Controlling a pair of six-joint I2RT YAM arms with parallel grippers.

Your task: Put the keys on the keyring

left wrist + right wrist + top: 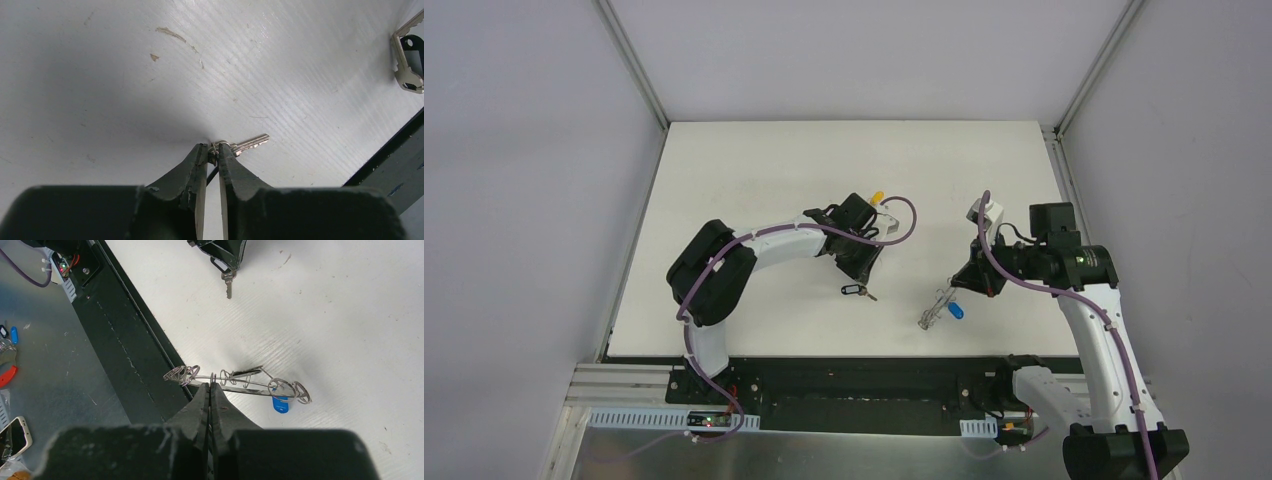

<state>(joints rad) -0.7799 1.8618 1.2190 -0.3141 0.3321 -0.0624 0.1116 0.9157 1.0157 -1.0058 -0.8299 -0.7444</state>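
Left gripper (212, 150): jaws a narrow gap apart, tips down at the table (754, 180). The wire loop of a silver key (250, 144) sits between the fingertips, and its blade lies flat on the surface, pointing away. Right gripper (210, 386): jaws closed on the rim of the keyring (240, 382), which is seen edge-on near the table's near edge. Blue key (281, 404) lies just under the ring's far end; attachment cannot be determined. Yellow key (877, 197) lies behind the left wrist.
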